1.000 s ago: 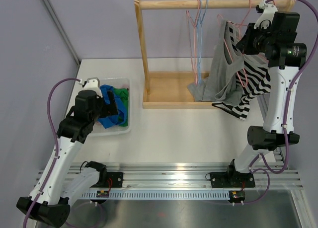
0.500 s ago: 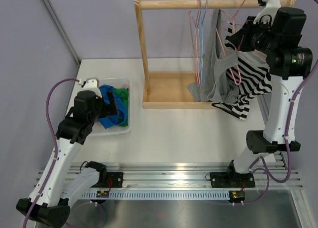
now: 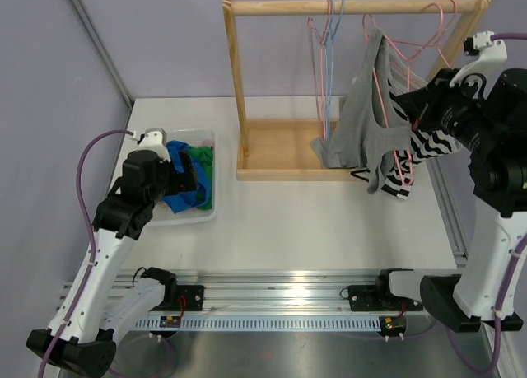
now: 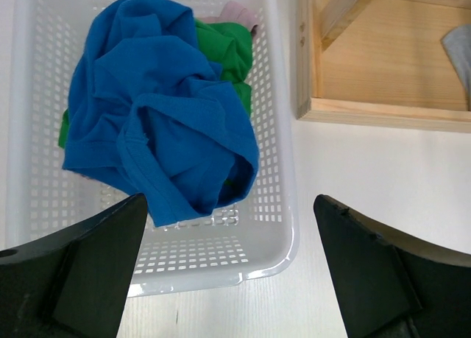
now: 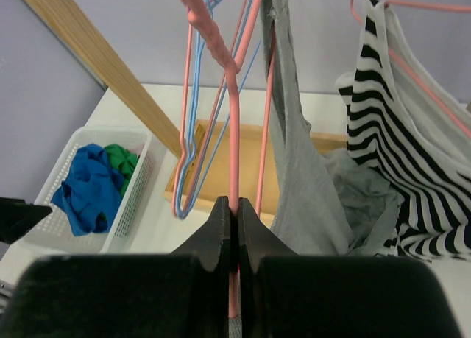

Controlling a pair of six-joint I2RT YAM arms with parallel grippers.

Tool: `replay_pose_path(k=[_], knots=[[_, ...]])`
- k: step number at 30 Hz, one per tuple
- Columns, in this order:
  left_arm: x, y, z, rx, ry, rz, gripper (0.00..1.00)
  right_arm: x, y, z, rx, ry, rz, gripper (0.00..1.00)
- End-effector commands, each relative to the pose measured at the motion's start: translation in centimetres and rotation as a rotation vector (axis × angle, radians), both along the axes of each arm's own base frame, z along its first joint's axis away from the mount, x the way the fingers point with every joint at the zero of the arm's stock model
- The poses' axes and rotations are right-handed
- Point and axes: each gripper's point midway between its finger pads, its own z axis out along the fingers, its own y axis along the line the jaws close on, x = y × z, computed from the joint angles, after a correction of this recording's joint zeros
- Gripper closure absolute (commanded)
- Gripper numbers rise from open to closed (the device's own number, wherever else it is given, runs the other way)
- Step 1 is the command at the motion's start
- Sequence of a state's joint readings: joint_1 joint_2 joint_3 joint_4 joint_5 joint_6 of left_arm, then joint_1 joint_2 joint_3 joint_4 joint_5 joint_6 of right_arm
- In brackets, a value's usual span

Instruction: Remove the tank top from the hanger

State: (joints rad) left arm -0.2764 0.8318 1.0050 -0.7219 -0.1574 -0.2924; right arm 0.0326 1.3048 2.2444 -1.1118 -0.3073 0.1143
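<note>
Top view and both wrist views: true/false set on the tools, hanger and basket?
1. The right tool is shut on the pink hanger. True.
2. The left tool grips the blue garment. False: it is open above the basket, holding nothing.
3. The grey tank top lies in the basket. False: it hangs from the pink hanger at the wooden rack.
4. A striped top hangs beside the grey tank top. True.
</note>
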Motion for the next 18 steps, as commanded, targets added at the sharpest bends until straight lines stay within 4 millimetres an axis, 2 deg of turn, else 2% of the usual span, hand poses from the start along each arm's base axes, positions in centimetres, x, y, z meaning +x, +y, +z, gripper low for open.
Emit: replay_pose_path(k=[1,3,4,5,7,8,9,10,11,12,13,14,15,18], knots=[[0.3,-2.5,2.9,-0.094,-0.099,-0.105,0.01,-2.0,0.4,-1.2,0.012,0.024,0.025,1.0],[-0.1,-3.6,3.6,-0.119,-0.116,-0.147,0.01,-3.3,0.5,-3.9,0.01,0.083,0.036,1.0],[-0.2,-4.0,3.9,-0.125,-0.123,-0.162,0.01,-5.0,0.6,-4.1,0.013,0.061,0.043,1.0],[-0.6,-4.8,4.1,-0.133,-0.126,-0.193,0.01,-4.7,0.8,-7.2,0.011,0.136,0.054,1.0],[-1.0,-5.7,4.6,-0.15,-0.142,-0.224,0.01,-5.4,0.9,-9.4,0.008,0.168,0.062,1.0],[-1.4,-6.7,4.8,-0.166,-0.149,-0.264,0.01,-6.1,1.0,-12.0,0.018,0.216,0.069,1.0],[-1.5,-7.2,5.4,-0.179,-0.169,-0.279,0.01,-6.4,1.5,-13.2,0.026,0.239,0.094,1.0],[-1.8,-7.7,5.5,-0.188,-0.175,-0.298,0.01,-7.5,2.7,-13.6,0.052,0.229,0.171,1.0],[-2.3,-8.9,5.7,-0.205,-0.175,-0.337,0.01,-7.6,3.5,-16.3,0.084,0.308,0.21,1.0],[-2.5,-9.6,6.2,-0.223,-0.195,-0.361,0.01,-8.1,4.2,-17.2,0.109,0.33,0.254,1.0],[-2.9,-10.2,6.5,-0.238,-0.209,-0.382,0.01,-9.0,5.3,-17.2,0.142,0.313,0.33,1.0],[-3.6,-11.4,6.2,-0.259,-0.205,-0.419,0.01,-9.1,5.8,-19.4,0.179,0.375,0.344,1.0],[-3.7,-12.2,7.0,-0.287,-0.249,-0.442,0.01,-9.5,6.2,-20.1,0.197,0.389,0.375,1.0],[-4.7,-14.6,6.9,-0.346,-0.299,-0.487,0.01,-10.0,6.6,-22.5,0.215,0.437,0.395,1.0]])
